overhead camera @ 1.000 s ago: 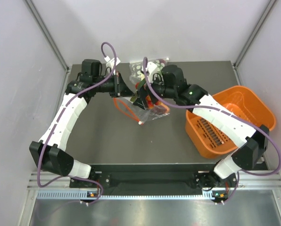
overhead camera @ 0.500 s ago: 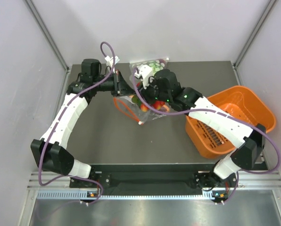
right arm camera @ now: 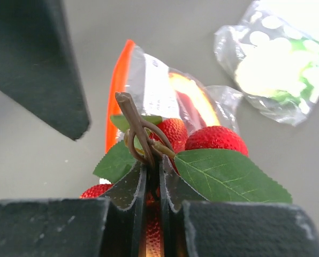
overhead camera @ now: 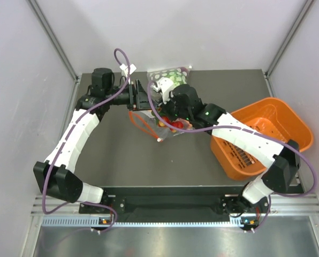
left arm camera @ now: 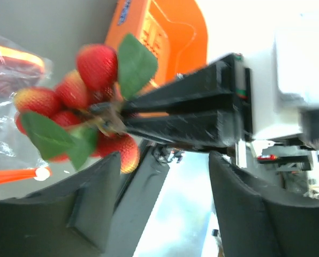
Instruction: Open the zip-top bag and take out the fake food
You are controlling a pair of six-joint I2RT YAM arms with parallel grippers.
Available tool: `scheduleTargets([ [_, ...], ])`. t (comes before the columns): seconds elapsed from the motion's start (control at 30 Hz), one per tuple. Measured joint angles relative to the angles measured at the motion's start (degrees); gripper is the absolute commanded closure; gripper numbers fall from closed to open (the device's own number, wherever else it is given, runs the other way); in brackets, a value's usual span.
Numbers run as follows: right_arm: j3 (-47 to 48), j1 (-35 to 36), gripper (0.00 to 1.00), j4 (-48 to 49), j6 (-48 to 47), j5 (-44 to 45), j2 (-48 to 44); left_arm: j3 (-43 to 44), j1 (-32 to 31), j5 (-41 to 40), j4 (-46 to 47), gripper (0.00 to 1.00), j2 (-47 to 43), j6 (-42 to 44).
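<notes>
The fake food (right arm camera: 215, 140) was a cluster of red, pebbly-skinned berries with broad green leaves, gathered on a twisted brown stem. Some berries faded to yellow at one end (plain only in the left wrist view). The right gripper (right arm camera: 151, 171) had its jaws pressed together on that stem, pinching it just below the loop. The cluster hung in the air above the zip-top bag (right arm camera: 154, 91), a crumpled clear bag with an orange-red zip strip. From above, the bag lay on the grey table (overhead camera: 111, 160) to the left of the orange basket (overhead camera: 288, 112), apart from it. A second bag with green-and-white spotted contents (overhead camera: 167, 74) lay farther back, also on the basket's left. The overhead view showed only a small red patch beneath the arm, so the grip could not be read there. The right wrist view showed the stem caught between the closed fingers. The left wrist view looked across the berries toward the basket, with the right gripper's black fingers reaching in. There the left gripper (left arm camera: 162, 176) stood spread wide, nothing between its fingers.
</notes>
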Motion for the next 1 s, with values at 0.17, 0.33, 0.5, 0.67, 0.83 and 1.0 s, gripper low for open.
scheduleTargets([
  [0.17,-0.17,-0.15,1.00,0.55,0.87,5.27,-1.07,0.00,0.00,-0.81,-0.35,0.23,-0.72,0.31],
  [0.33,-0.15,-1.07,1.00,0.04,1.57,10.45,-4.76,0.02,0.94,-7.08,-4.74,0.21,-0.72,3.74],
  [0.5,-0.02,-4.50,1.00,-3.98,3.56,15.39,-9.90,-0.11,2.75,-12.04,-7.54,0.21,-0.70,5.92],
  [0.67,-0.09,-10.62,1.00,-12.63,9.81,22.82,-17.53,-1.20,4.00,-14.56,-8.33,0.20,-0.70,6.99],
  [0.83,-1.64,-16.09,0.99,-23.12,17.70,29.20,-26.73,-1.90,4.20,-15.06,-8.37,0.20,-0.70,7.56],
  [1.0,-9.97,-24.90,0.99,-30.45,24.96,29.83,-33.99,-3.39,4.20,-15.10,-8.28,0.20,-0.52,7.85],
])
